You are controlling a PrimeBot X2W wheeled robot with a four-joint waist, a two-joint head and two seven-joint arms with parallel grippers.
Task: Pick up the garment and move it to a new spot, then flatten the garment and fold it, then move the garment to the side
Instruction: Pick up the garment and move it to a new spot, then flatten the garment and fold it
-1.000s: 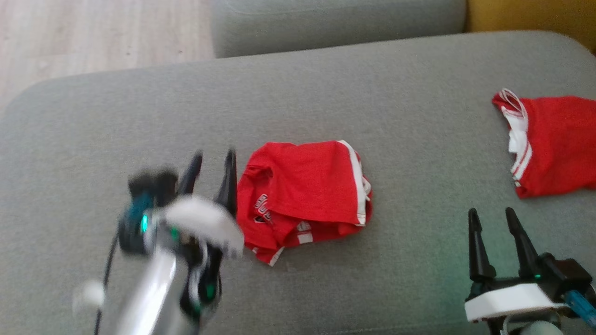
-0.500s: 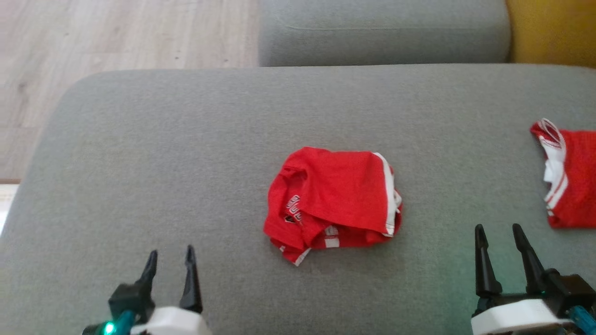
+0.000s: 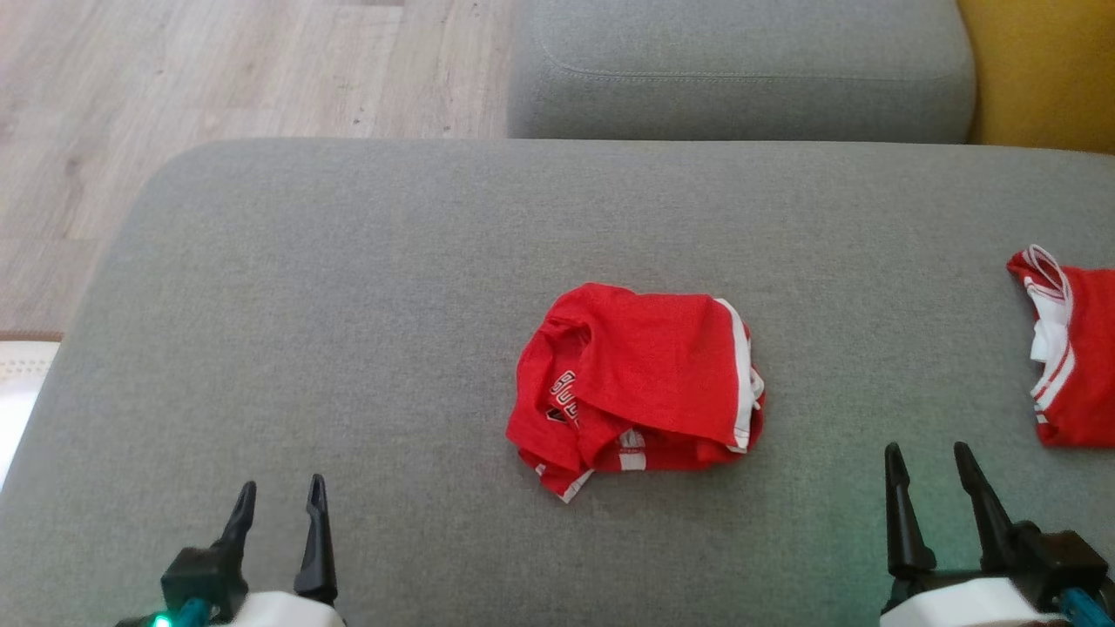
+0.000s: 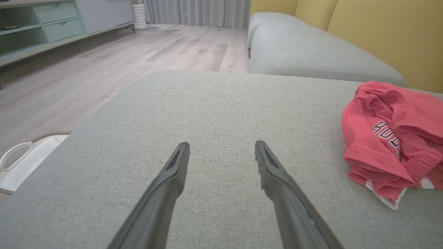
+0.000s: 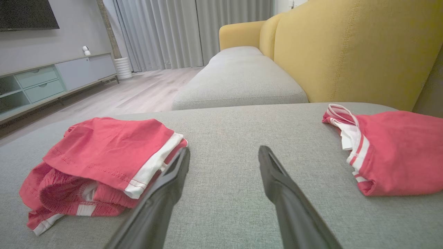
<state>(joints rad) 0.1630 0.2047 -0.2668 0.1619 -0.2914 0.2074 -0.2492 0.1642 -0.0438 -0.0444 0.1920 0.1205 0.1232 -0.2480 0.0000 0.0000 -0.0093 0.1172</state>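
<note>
Grey cushion [image 3: 331, 287] carries red garment [image 3: 640, 370] and second garment [image 3: 1080, 383]

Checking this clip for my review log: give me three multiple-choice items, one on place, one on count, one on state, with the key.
1. Where does the lettered red garment lie? A) mid grey cushion B) at its left edge C) lifted off it
2. How many red garments lie on the cushion? A) one B) two C) three
3. How are the left gripper and right gripper? A) both open, empty B) left shut on the garment C) both shut
Key: 1 A, it lies mid cushion; 2 B, a second red garment lies to the right; 3 A, jaws stand apart, nothing between.
</note>
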